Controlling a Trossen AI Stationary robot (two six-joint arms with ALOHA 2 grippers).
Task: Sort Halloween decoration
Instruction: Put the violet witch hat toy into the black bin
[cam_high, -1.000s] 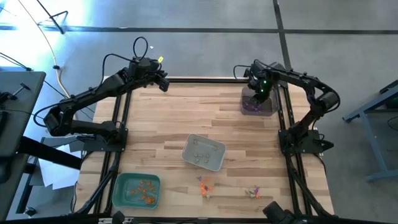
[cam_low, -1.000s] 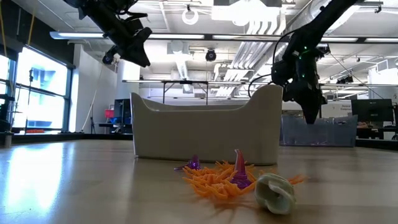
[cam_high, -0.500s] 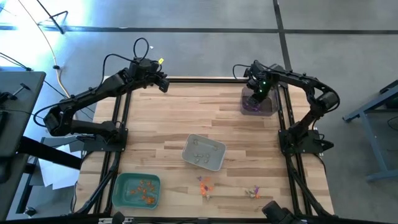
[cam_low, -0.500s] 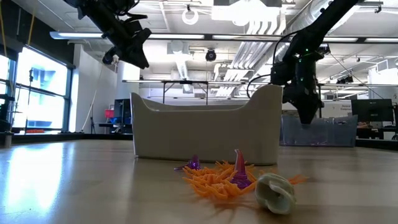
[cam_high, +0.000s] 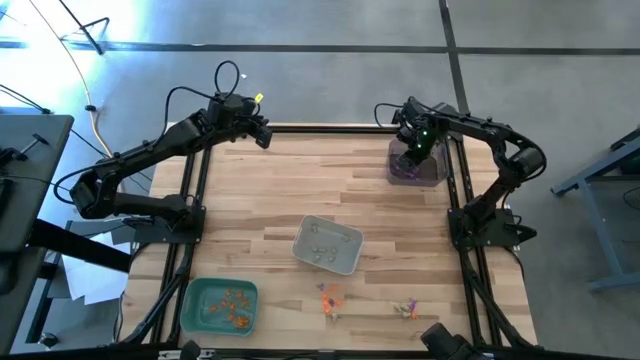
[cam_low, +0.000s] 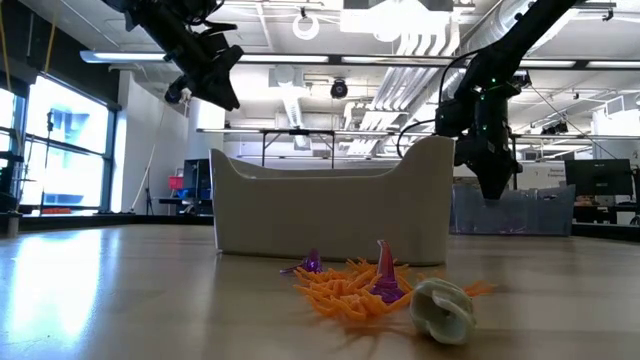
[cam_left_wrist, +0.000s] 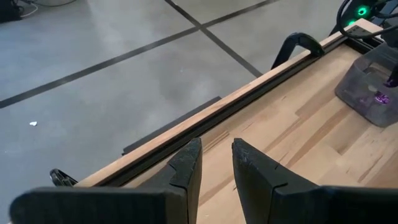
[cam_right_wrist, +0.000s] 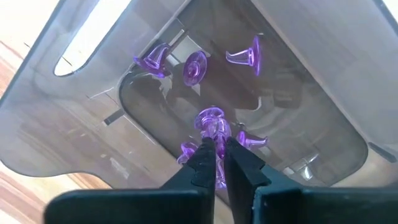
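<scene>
Several purple Halloween trinkets (cam_right_wrist: 194, 65) lie in the dark see-through tray (cam_high: 432, 172) at the table's far right. My right gripper (cam_right_wrist: 219, 152) points down into that tray, shut on one more purple trinket (cam_right_wrist: 211, 121). Loose orange and purple trinkets (cam_low: 360, 285) and a pale one (cam_low: 443, 308) lie on the table near its front edge. My left gripper (cam_left_wrist: 216, 155) hangs open and empty above the far left corner (cam_high: 262, 133). My right gripper pinches a purple trinket between its two fingertips (cam_right_wrist: 205, 155), coming from above and pointing down into the tray. The trinket's end (cam_right_wrist: 213, 118) sticks out past the tips. Whether it touches the tray floor cannot be told.
A grey tray (cam_high: 328, 245) with pale trinkets stands mid-table. A green tray (cam_high: 220, 305) with orange trinkets stands at the near left corner. Black frame rails run along the table's left, right and far edges. Bare wood lies between the trays.
</scene>
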